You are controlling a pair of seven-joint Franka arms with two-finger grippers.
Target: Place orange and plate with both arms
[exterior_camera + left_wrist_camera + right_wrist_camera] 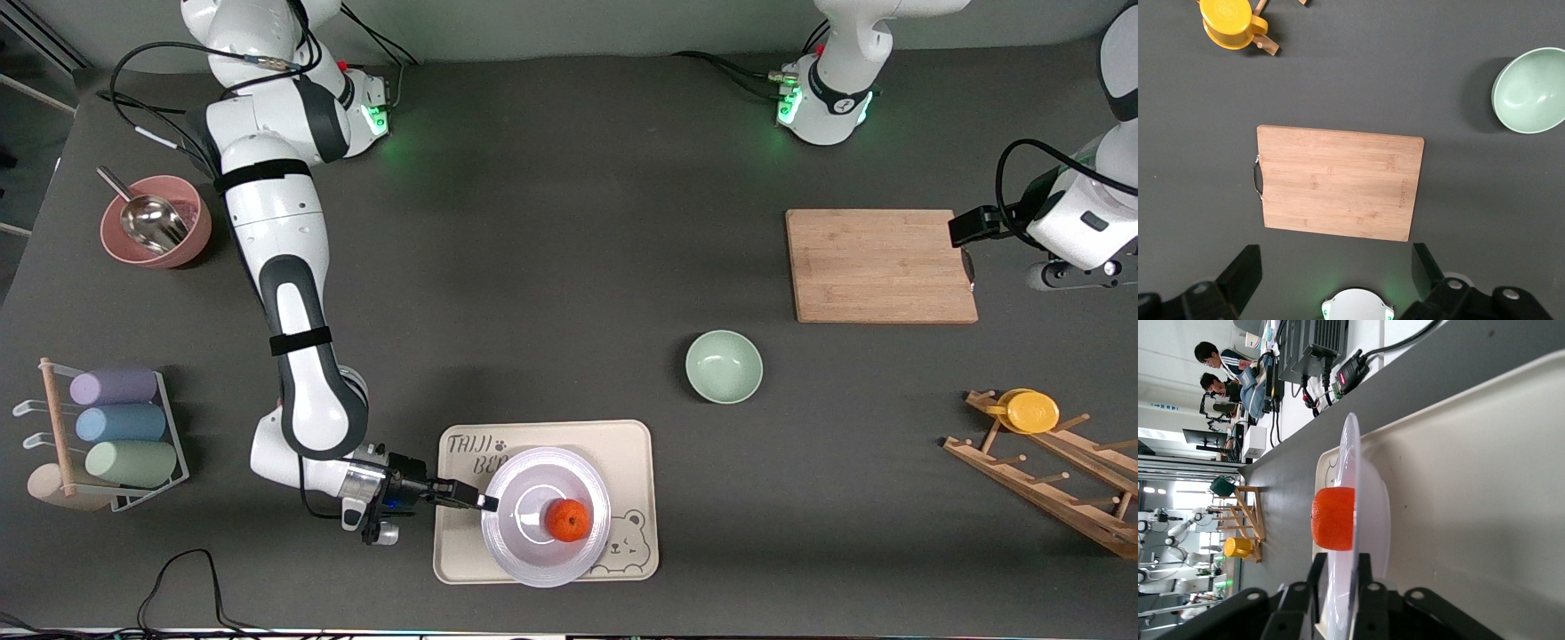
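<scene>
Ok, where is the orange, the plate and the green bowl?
orange (567, 520): front view, middle of the fruit.
plate (533, 560): front view, bare rim nearest the camera.
green bowl (724, 365): front view, inside of the bowl.

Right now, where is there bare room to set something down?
Bare tabletop lies between the cutting board, green bowl and right arm. The board is bare. It is crowded at the bear tray: plate, orange, right gripper.

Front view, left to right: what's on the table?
Cup rack → pink bowl → tray with plate and orange → green bowl → cutting board → wooden rack with yellow cup.
</scene>
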